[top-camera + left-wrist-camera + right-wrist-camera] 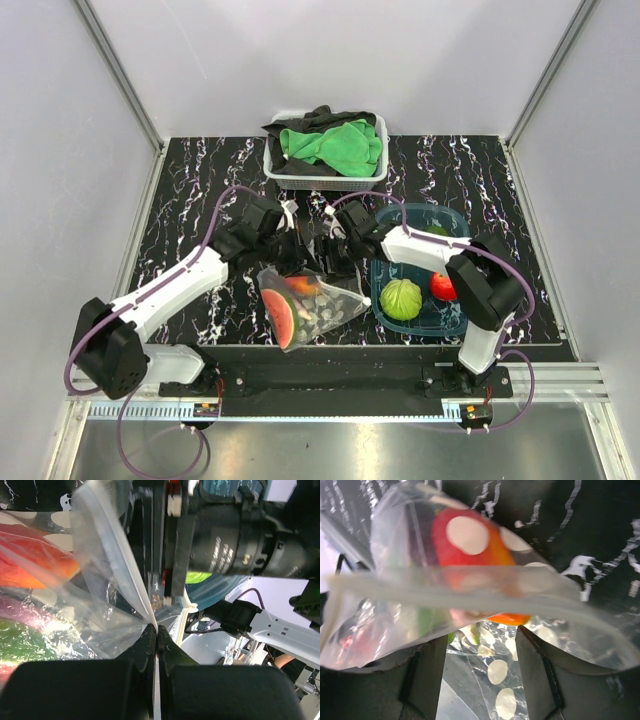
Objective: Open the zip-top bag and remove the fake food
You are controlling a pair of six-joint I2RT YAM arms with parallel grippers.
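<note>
Zip-top bag lies by the worktop's front edge, centre, fake food inside. Left gripper pinches its film; right gripper gapes apart. Opening step; right likely must grip the opposite lip.

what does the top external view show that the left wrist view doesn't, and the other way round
Only the top external: the white basket of green and black cloths, and the red fruit in the teal tub. Only the left wrist: the left gripper pinched shut on a fold of the zip-top bag. Both: the bag with red and green fake food inside, the right arm, and some of the tub.
</note>
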